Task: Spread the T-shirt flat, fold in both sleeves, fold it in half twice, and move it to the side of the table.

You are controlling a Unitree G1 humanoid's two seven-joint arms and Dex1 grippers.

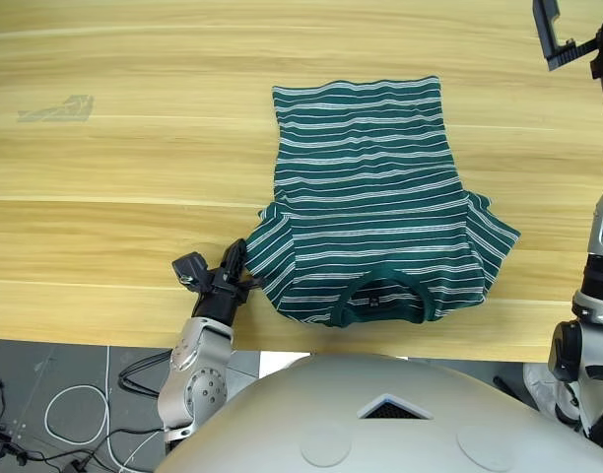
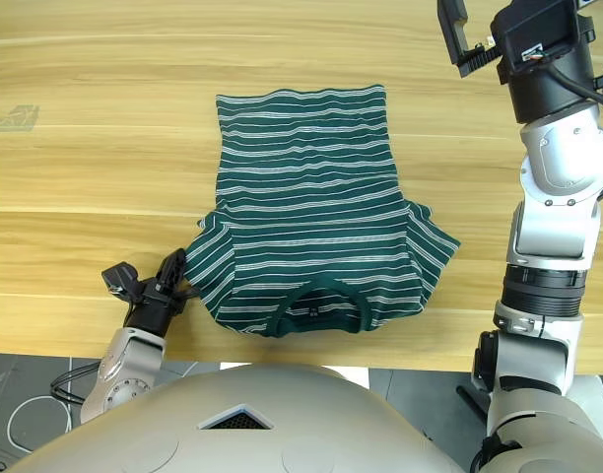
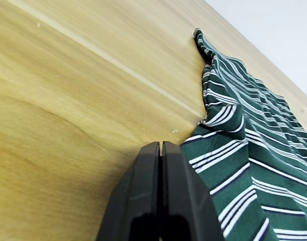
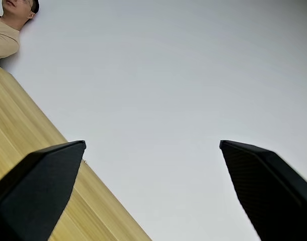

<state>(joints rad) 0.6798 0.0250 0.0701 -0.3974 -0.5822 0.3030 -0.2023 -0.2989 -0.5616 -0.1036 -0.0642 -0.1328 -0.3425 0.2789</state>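
1. green cloth with thin white stripes, the t-shirt [image 1: 370, 197] lies on the wooden table [image 1: 134, 197], collar [image 1: 383, 296] at the near edge and hem [image 1: 356, 89] pointing away from the robot.
2. main risk: the left gripper [image 3: 160, 148] sits low at the near table edge, touching or just beside the left sleeve [image 1: 267, 241]. its fingers are pressed tight together. i cannot tell whether any cloth is pinched between them. if nothing is caught, a fold-in pull would likely slide off and leave the sleeve where it is.
3. second risk: the collar lies close to the table lip, so a drag toward the robot could tip that end of the shirt over the edge.
4. third risk: the right gripper [image 4: 152, 145] hangs high over the far right of the table, fingers spread wide and empty, well apart from the shirt. with nothing pinning the cloth, a one-sided tug may shift the whole garment rather than fold one part.
5. look of the shirt: the body is mostly flat, with soft ripples across the middle. both short sleeves poke outward, the right sleeve [image 1: 494, 236] a little bunched, so the sleeve folds look not yet done.
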